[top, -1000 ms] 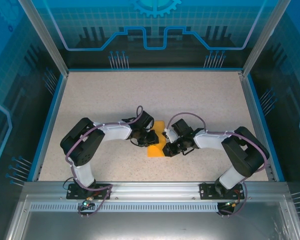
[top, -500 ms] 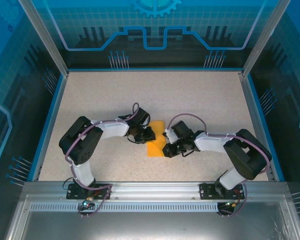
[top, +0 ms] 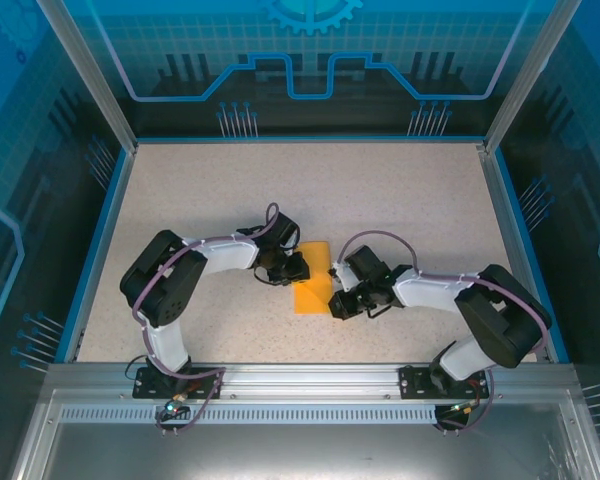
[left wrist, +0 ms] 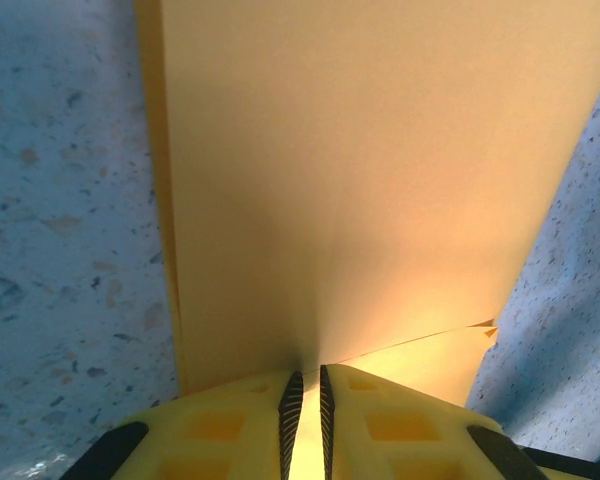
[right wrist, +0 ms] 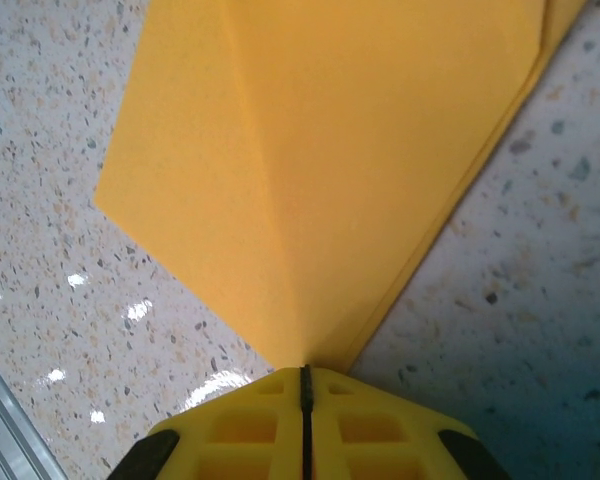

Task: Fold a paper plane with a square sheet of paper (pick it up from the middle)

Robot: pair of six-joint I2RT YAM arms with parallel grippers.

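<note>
The orange-yellow sheet of paper (top: pixel 313 287) lies folded in layers on the speckled table, between my two grippers. My left gripper (top: pixel 298 267) sits at its left edge. In the left wrist view the paper (left wrist: pixel 360 180) runs into the narrow slit between the ribbed pads, and the left gripper (left wrist: pixel 305 372) is shut on it. My right gripper (top: pixel 333 301) is at the paper's right lower side. In the right wrist view a creased corner of the paper (right wrist: pixel 330 150) ends at the tips of the right gripper (right wrist: pixel 305 368), whose jaws are pressed together on it.
The table top (top: pixel 220 190) is ringed by a blue rim (top: pixel 98 250), with clear panels behind. An aluminium rail (top: pixel 300 375) carrying both arm bases runs along the near edge. Open speckled surface stretches behind the paper and to both sides.
My left gripper has shifted slightly up and left along the paper's edge. The right arm's elbow has swung a little to the right. The paper stays in place.
</note>
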